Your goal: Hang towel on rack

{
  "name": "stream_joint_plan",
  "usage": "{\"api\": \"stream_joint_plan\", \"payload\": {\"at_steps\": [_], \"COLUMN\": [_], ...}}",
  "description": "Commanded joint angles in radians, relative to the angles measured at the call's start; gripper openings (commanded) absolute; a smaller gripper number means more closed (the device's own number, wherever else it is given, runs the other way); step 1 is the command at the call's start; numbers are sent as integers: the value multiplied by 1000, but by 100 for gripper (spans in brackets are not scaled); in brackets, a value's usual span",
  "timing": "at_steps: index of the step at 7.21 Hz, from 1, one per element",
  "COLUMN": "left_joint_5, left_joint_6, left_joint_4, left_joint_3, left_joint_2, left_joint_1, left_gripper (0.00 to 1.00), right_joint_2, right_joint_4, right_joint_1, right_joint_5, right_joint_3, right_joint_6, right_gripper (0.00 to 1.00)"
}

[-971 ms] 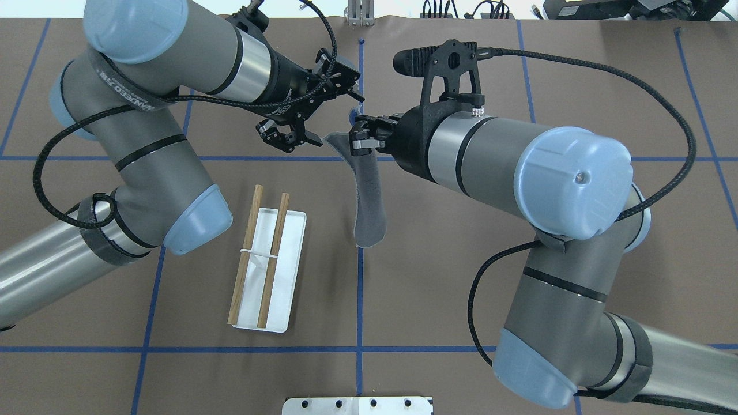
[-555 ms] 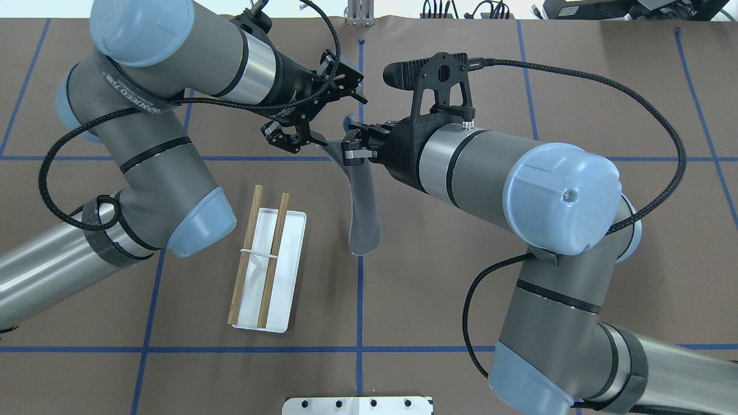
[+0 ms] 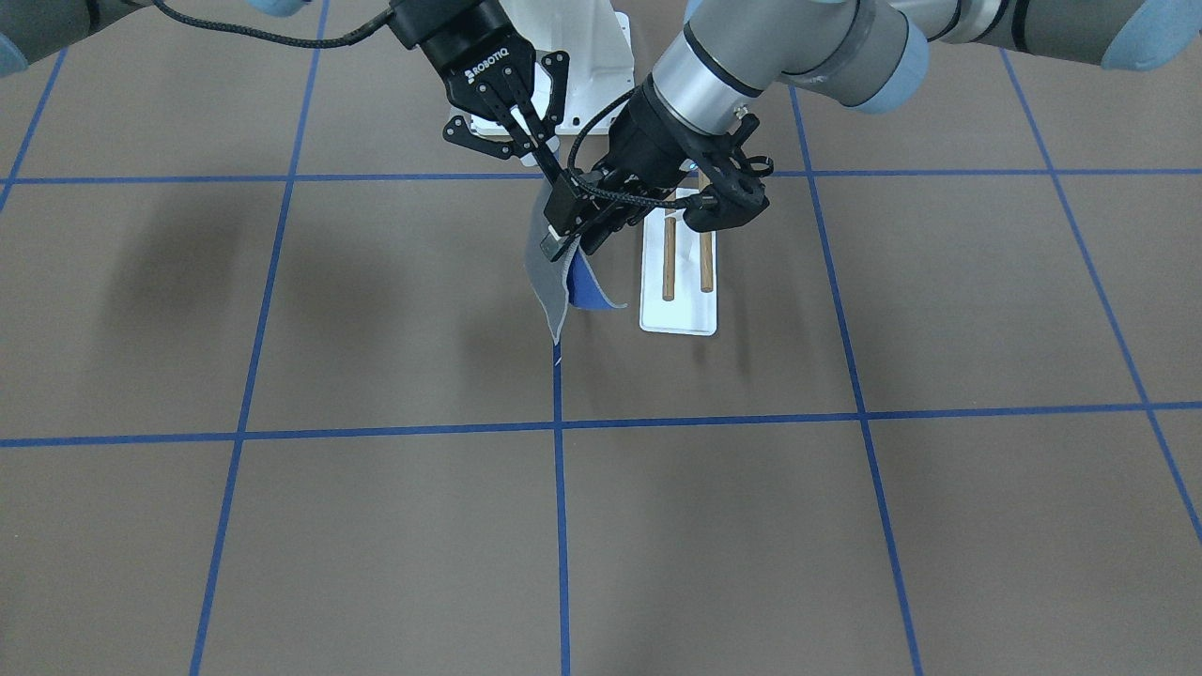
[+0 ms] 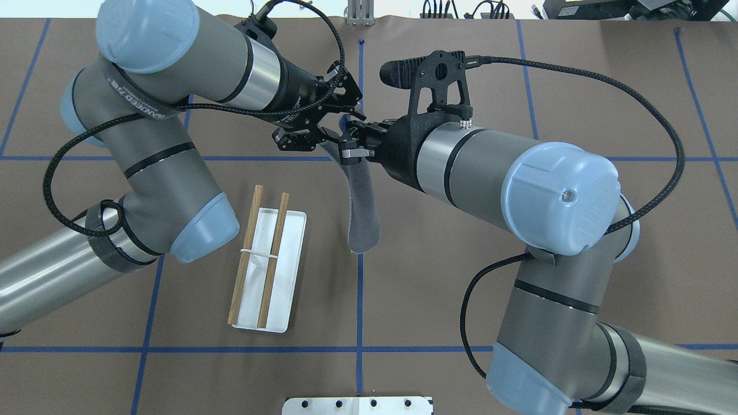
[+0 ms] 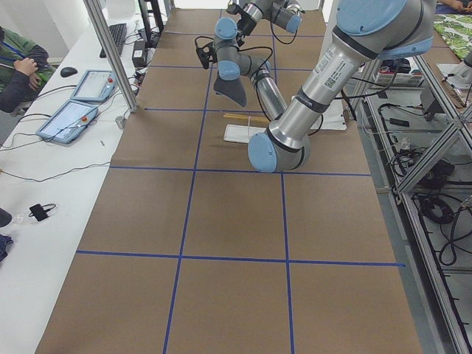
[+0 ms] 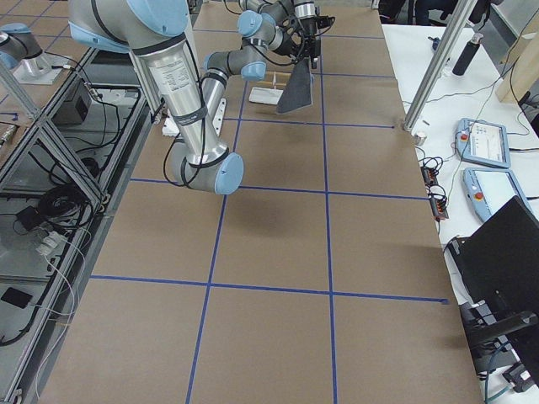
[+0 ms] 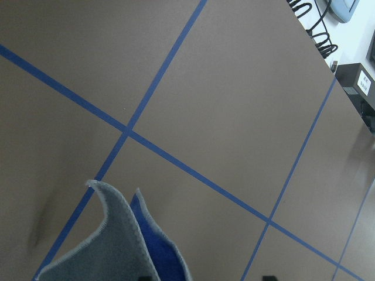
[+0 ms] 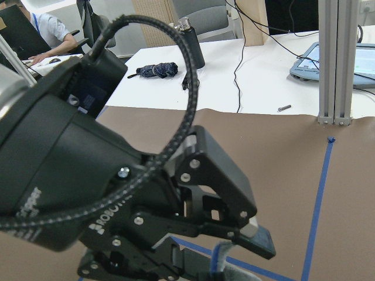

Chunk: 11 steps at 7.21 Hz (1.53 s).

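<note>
Right gripper [image 4: 347, 148] clamps the square grey-and-blue cloth towel [image 4: 364, 202], hanging at upper centre. Left gripper [image 4: 337, 124] is about half open, closing on it. I risk closing off-corner, leaving it bunched for the wooden-railed white rack [image 4: 288, 276].

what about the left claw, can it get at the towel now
Probably yes: the left claw is open right beside the top of the towel, nothing between them. The right claw, shut on that top, leaves little room.
</note>
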Motion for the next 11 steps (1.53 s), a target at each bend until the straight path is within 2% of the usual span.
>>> {"api": "stream_joint_plan", "payload": {"at_steps": [1, 2, 3, 5, 8, 9, 10, 11], "left_joint_5": [0, 0, 0, 0, 1, 1, 1, 1], "left_joint_6": [1, 1, 2, 1, 2, 2, 7, 19], "left_joint_4": [0, 0, 0, 1, 1, 1, 1, 1], "left_joint_3": [-4, -4, -4, -7, -17, -17, -17, -15], "left_joint_2": [-1, 1, 2, 4, 2, 2, 4, 5], "left_joint_1": [10, 10, 9, 9, 9, 7, 7, 4], "left_gripper": [48, 37, 32, 0, 0, 0, 0, 0], "right_joint_2": [0, 0, 0, 0, -4, -6, -7, -21], "right_joint_4": [1, 1, 1, 1, 0, 0, 0, 0], "right_joint_1": [1, 1, 1, 1, 1, 1, -3, -11], "right_joint_5": [0, 0, 0, 0, 0, 1, 4, 7], "right_joint_3": [0, 0, 3, 4, 4, 4, 7, 36], "right_joint_6": [0, 0, 0, 0, 1, 15, 59, 133], "right_gripper": [0, 0, 0, 0, 0, 9, 97, 100]}}
